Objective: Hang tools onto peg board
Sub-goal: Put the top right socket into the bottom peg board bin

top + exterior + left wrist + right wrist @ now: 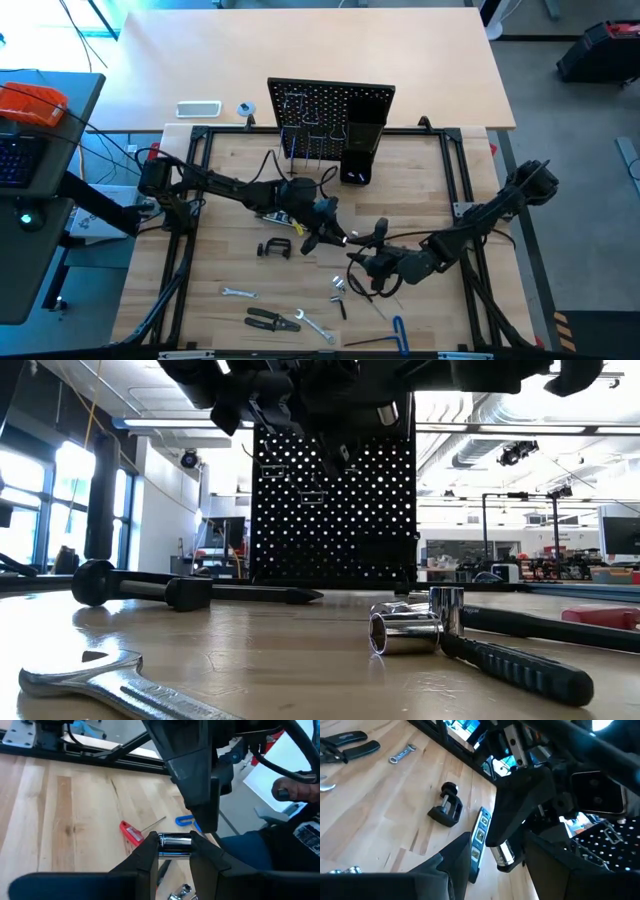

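1. Peg board [330, 112]: upright black perforated panel at the far edge of the wooden table [230, 265], with thin metal hooks on its face and a black box-shaped holder [359, 150] at its right side.
2. Left gripper [333, 238]: raised above the middle of the table, in front of the peg board. Its fingers [145, 857] are clamped on a short chrome socket [175, 844], held crosswise between them.
3. Right gripper [372, 240]: just beside the left gripper, facing it. Its fingers [455, 857] stand apart and hold nothing; the chrome socket shows between them in the right wrist view, gripped by the other arm.
4. Dark level [479, 840]: lying flat on the table beneath the left arm.
5. Black C-clamp [274, 249]: on the table, near the level and on its front side, apart from both grippers.
6. Silver wrench [237, 293] and black-handled pliers [268, 320]: lying at the front left of the table, with a second wrench [316, 326] just beside the pliers.
7. Small metal bits [338, 285]: grouped on the table below the right gripper.
8. Blue-handled hex key [400, 332]: at the front edge, right of centre.
9. Red-handled screwdriver [131, 832]: flat on the table, seen in the left wrist view near the hex key.
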Robot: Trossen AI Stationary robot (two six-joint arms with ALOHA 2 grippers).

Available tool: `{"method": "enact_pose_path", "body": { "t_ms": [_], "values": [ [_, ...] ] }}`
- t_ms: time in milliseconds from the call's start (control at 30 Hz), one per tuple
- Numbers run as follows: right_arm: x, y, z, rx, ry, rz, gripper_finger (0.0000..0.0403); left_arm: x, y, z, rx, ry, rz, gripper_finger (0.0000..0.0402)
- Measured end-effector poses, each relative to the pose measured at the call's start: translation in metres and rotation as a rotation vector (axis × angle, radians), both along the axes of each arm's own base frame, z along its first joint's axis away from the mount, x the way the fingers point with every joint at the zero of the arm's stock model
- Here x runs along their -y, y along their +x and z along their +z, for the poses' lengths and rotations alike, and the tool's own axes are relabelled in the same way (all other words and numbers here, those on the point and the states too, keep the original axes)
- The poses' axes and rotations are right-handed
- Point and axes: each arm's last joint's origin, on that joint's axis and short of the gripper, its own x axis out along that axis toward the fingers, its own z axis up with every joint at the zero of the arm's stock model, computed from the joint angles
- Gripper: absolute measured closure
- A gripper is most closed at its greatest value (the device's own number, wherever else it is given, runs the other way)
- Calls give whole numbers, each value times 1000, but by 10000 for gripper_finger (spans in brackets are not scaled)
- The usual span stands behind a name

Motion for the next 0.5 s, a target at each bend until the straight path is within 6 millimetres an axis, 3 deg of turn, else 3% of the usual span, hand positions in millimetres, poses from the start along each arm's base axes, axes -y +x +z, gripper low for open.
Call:
{"method": "enact_pose_path", "body": {
  "t_ms": [500],
  "values": [
    [8,15,-12,-17,-31,2,229,1,0,1,3,-24,-29,330]
  ]
}}
